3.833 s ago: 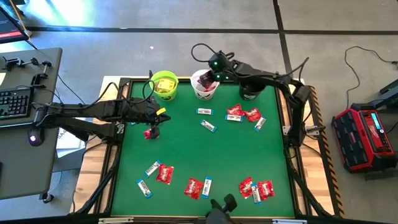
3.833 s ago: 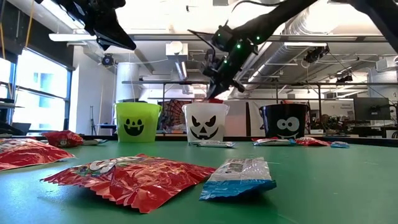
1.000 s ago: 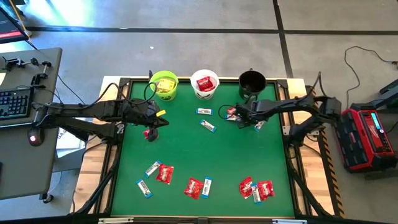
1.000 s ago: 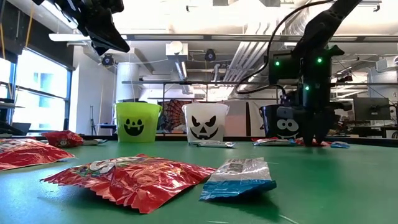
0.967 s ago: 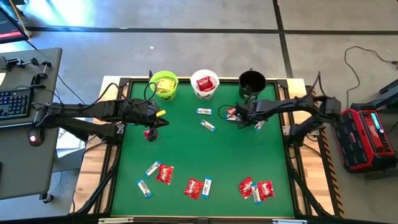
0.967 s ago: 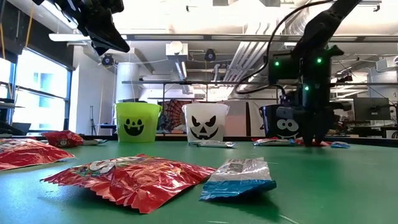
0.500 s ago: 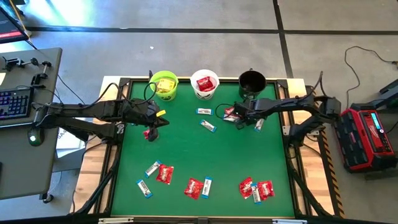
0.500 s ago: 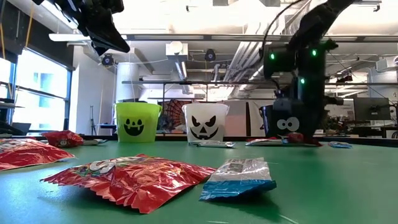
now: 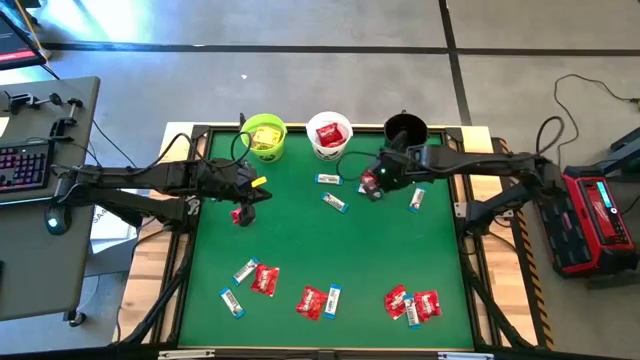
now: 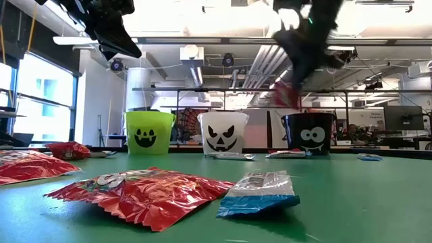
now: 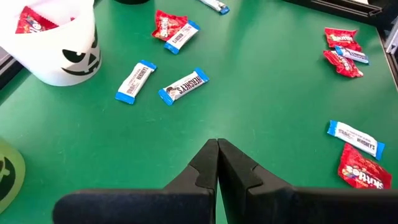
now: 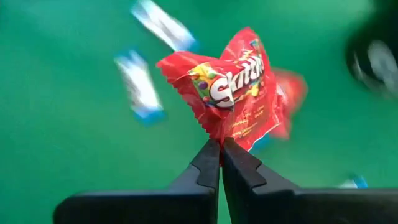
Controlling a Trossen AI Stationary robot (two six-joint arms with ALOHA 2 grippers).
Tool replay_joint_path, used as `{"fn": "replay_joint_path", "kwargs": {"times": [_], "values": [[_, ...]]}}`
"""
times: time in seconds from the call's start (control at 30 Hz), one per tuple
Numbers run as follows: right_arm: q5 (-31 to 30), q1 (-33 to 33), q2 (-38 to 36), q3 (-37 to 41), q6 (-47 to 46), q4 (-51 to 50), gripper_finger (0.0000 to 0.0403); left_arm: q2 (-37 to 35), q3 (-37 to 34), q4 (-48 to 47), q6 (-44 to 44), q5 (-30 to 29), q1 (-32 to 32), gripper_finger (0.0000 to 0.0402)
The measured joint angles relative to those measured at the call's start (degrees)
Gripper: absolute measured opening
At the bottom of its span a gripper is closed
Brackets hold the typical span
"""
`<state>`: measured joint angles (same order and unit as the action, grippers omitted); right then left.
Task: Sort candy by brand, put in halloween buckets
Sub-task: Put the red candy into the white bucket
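The right arm reaches in across the worktop (image 9: 300,240), its gripper (image 9: 372,185) clamped on a red packet (image 12: 233,90) and held up off the surface near the black bucket (image 9: 404,131). Its wrist view alone shows the Skittles lettering. The left gripper (image 11: 217,155) hangs closed and empty near the green bucket (image 9: 264,137). The white bucket (image 9: 329,135) holds red packets.
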<state>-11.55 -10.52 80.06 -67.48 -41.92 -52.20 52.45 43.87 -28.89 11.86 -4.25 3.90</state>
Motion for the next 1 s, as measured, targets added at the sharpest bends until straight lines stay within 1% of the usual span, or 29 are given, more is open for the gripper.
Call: {"fn": "replay_joint_path", "kwargs": {"times": [0.07,0.17,0.4,0.6,0.77,0.87,1.0], "values": [[-0.75,-0.02,0.83,-2.96,1.73,3.58,0.0000,0.02,0.00,0.00,0.08,-0.52,0.00,0.0000],[-2.21,-0.99,3.60,-6.92,4.75,6.13,0.0000,0.02,0.00,0.02,0.07,-1.08,0.00,0.0000],[-2.31,-5.90,14.68,-18.14,13.73,8.30,0.0000,0.02,0.00,0.03,0.43,-1.18,-0.01,0.0000],[0.49,-11.67,25.72,-28.61,21.54,8.13,0.0000,0.02,-0.01,0.01,0.48,-2.24,-0.02,0.0000],[2.18,-15.32,33.90,-35.82,26.31,5.21,0.0000,0.02,0.00,-0.05,0.07,-2.34,-0.01,0.0000],[3.27,-16.78,37.71,-38.50,27.81,4.39,0.0000,0.02,-0.02,-0.06,0.07,-2.36,-0.02,0.0000],[5.65,-17.84,40.73,-40.33,28.80,4.14,0.0000,0.02,0.00,-0.04,0.07,-2.40,0.00,0.0000]]}}
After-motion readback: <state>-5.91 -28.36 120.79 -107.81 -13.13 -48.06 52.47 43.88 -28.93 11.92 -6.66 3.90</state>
